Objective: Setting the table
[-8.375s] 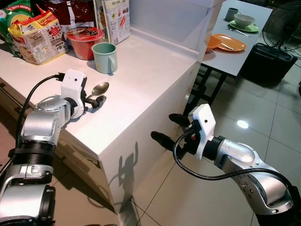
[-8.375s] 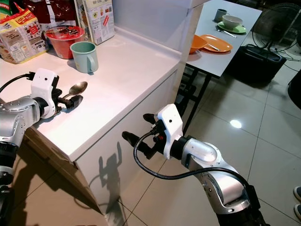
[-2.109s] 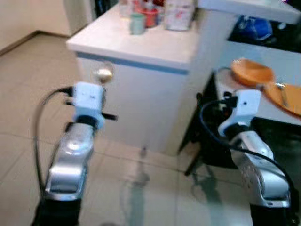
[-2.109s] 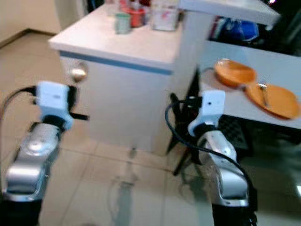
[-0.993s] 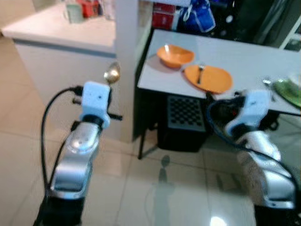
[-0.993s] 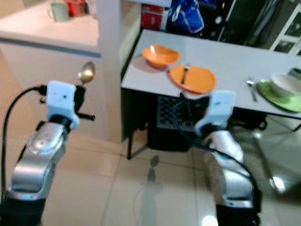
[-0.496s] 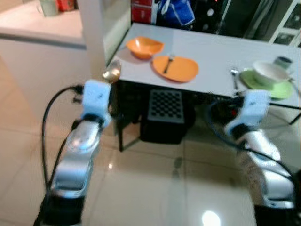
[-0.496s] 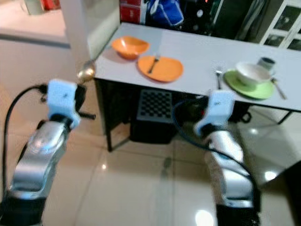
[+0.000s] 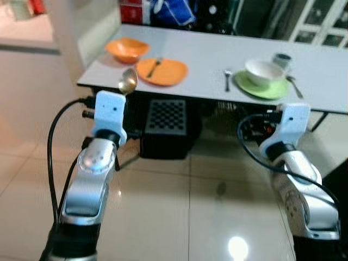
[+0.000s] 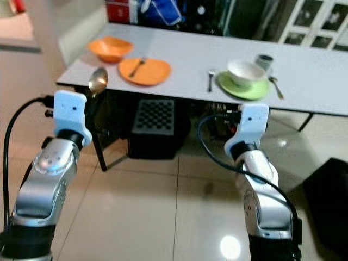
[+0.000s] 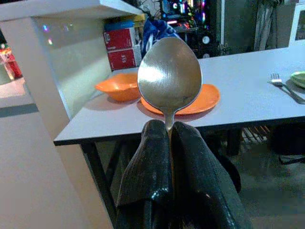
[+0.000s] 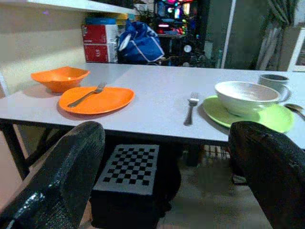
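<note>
Nearest the camera, the left gripper [image 11: 167,143] stands raised in front of the table, its two black fingers [image 11: 147,162] pressed together on the handle of a metal spoon [image 11: 169,78], whose bowl rises upright above the fingertips with its hollow facing the wrist camera. In the head views the spoon's bowl shows just above the white wrist housing, before the table's near left corner. The right gripper [image 12: 167,157] is held at a similar height on the other side, its fingers [image 12: 62,176] spread wide apart and holding nothing; the table edge is seen between them. Beyond both grippers stands the grey table [image 9: 206,60], with a black checkered box [image 9: 167,117] on the floor beneath it. On the table's left part lie an orange bowl [image 9: 126,49] and, just beside it, an orange plate [image 9: 161,70] with a fork [image 9: 154,66] resting across it. Further to the right, a second fork [image 9: 227,79] lies beside a green plate [image 9: 262,87] that bears a white bowl [image 9: 263,70]. A small dark cup [image 9: 281,58] stands behind that plate, and another utensil [image 9: 292,86] lies at its right edge.
</note>
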You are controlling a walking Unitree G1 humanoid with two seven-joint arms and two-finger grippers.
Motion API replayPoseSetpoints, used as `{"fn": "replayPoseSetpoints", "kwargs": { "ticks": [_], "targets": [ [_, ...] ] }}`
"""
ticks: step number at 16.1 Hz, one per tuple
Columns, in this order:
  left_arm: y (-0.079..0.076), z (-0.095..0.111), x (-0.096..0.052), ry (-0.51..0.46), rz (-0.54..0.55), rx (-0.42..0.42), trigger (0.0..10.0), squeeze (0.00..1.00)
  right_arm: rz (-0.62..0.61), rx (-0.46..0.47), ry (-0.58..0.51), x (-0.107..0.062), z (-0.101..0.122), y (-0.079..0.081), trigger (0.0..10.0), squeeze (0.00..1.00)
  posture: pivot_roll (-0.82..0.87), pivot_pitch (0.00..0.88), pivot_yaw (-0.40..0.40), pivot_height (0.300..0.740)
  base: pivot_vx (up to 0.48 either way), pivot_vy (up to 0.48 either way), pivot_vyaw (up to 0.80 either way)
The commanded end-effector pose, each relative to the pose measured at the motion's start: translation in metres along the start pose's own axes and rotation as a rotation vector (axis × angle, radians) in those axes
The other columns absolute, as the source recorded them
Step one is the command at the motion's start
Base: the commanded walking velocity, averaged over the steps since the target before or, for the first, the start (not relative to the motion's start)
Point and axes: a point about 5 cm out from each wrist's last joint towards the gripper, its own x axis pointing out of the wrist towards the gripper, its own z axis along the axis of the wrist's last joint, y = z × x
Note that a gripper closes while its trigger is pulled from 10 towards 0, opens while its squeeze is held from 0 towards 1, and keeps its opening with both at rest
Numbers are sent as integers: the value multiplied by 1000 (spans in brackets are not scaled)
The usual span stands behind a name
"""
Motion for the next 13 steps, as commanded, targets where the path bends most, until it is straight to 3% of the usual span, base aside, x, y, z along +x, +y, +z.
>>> {"fn": "replayPoseSetpoints", "kwargs": {
  "ticks": [1,5,13],
  "targets": [
    [1,3,1,-28,-8,25,10000,0,-3,-10,-10,2,3,0,10000,0,28,0,-40,740,0,0,0],
    [3,6,1,-62,-25,-1,10000,0,-1,-7,-12,2,4,1,10000,0,29,0,-41,740,0,0,0],
    [3,4,0,-63,-55,-25,10000,0,0,-7,-12,2,4,1,10000,0,30,0,-40,740,376,0,0]
  ]
}}
